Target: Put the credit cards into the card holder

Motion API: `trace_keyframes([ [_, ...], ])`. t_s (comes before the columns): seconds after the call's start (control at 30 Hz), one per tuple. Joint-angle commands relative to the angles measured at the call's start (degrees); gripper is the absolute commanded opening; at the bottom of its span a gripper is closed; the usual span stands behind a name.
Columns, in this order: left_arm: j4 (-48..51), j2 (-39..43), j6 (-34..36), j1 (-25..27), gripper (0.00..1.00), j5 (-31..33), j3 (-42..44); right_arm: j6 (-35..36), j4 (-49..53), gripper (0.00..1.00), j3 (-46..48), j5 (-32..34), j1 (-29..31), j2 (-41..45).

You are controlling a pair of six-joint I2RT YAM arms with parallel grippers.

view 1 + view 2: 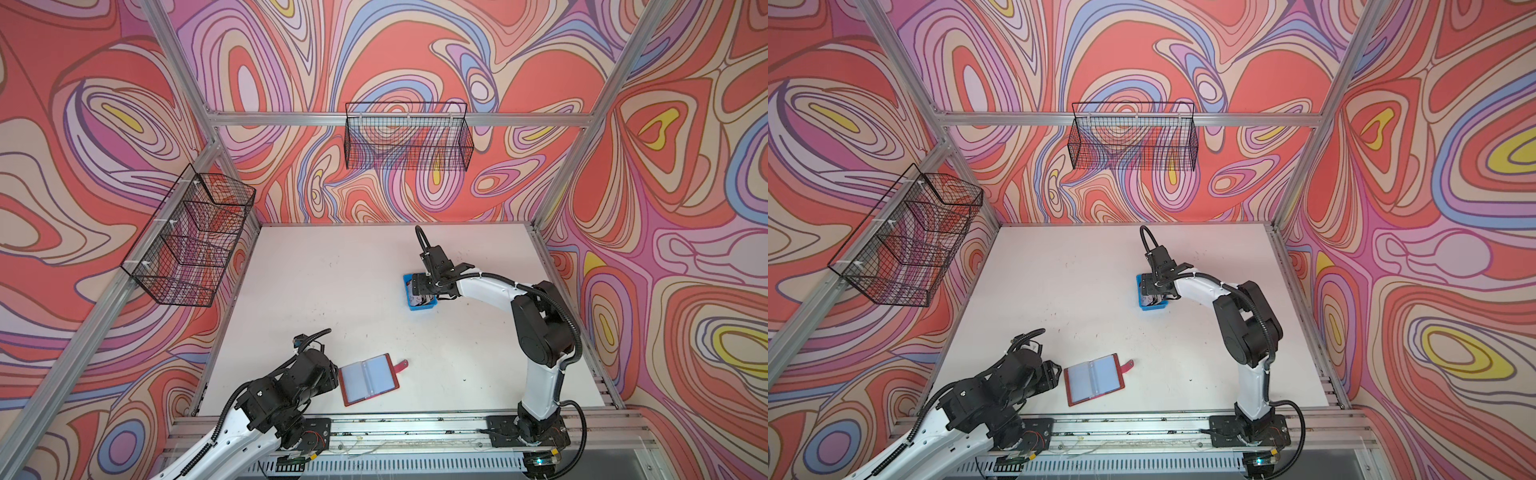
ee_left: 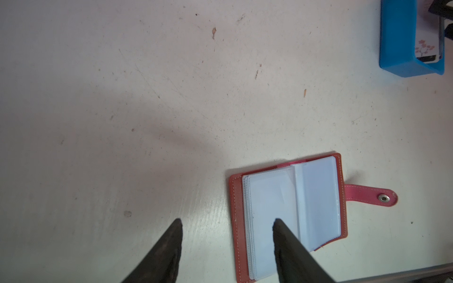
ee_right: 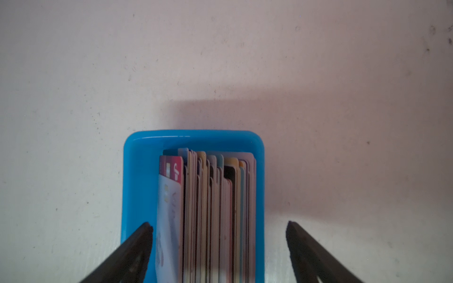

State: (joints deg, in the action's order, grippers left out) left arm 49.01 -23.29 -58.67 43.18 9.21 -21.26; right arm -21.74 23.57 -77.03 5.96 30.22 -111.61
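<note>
My right end effector hangs wide over the credit cards standing edge-up in the blue tray; I'd narrow onto one outer card only. Left end effector, half-spread and empty, sits at the open card holder on the surface.

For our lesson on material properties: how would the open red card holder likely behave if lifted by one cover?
Probably floppy: the card holder lies open like a booklet, so the free cover would likely swing. Its clear sleeve pages look thin and loosely stacked, so they may fan out. It seems light, since the visible sleeves look empty.
</note>
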Motion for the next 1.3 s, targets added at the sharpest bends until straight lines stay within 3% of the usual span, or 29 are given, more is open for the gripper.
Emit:
trace_keyframes([
  [0.0, 0.0, 0.4, 0.1, 0.2, 0.61, 0.4, 0.7, 0.9, 2.5, 0.89, -2.1, 3.6, 1.1, -2.1],
  [0.4, -0.1, 0.3, 0.1, 0.2, 0.61, 0.2, 0.7, 1.7, 7.6, 0.82, -6.5, 15.7, 5.5, -5.0],
  [0.67, 0.0, 0.3, 0.1, 0.2, 0.61, 0.3, 0.7, 2.2, 8.6, 0.75, -7.4, 17.3, 6.6, -5.6],
  [1.03, -0.1, 0.3, 0.1, 0.2, 0.61, 0.2, 0.8, 2.5, 10.7, 0.80, -9.9, 17.2, 7.3, -9.2],
  [1.27, -0.1, 0.5, 0.1, 0.2, 0.61, 0.1, 0.7, 2.5, 10.8, 0.66, -10.1, 18.2, 7.3, -9.4],
])
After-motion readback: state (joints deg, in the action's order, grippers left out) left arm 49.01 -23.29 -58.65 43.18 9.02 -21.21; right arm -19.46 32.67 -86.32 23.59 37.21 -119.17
